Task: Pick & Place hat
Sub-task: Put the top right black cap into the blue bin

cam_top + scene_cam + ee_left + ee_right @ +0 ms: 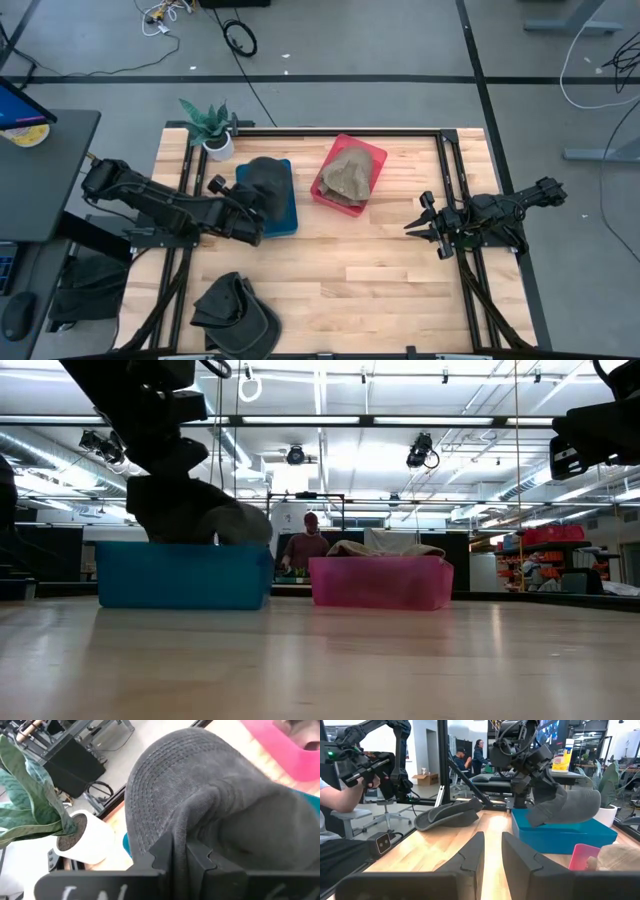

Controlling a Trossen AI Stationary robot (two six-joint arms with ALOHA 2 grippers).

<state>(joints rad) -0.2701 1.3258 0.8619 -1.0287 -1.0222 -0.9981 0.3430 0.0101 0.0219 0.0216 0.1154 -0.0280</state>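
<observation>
High view: light wood table [380,270] on grey floor, left gripper [250,205] jaws pinching grey hat [266,178], right jaws slightly parted.

A pale wooden counter [380,270] stands on a grey floor [360,40] crossed by dark lines, with loose cables [238,38] lying behind it. A potted plant [212,128] sits at the counter's far left corner, and a dark desk [45,170] stands beside the left edge. In the low view, long ceiling lights [330,420] shine over a workshop where a person [305,548] sits at a far bench.
</observation>
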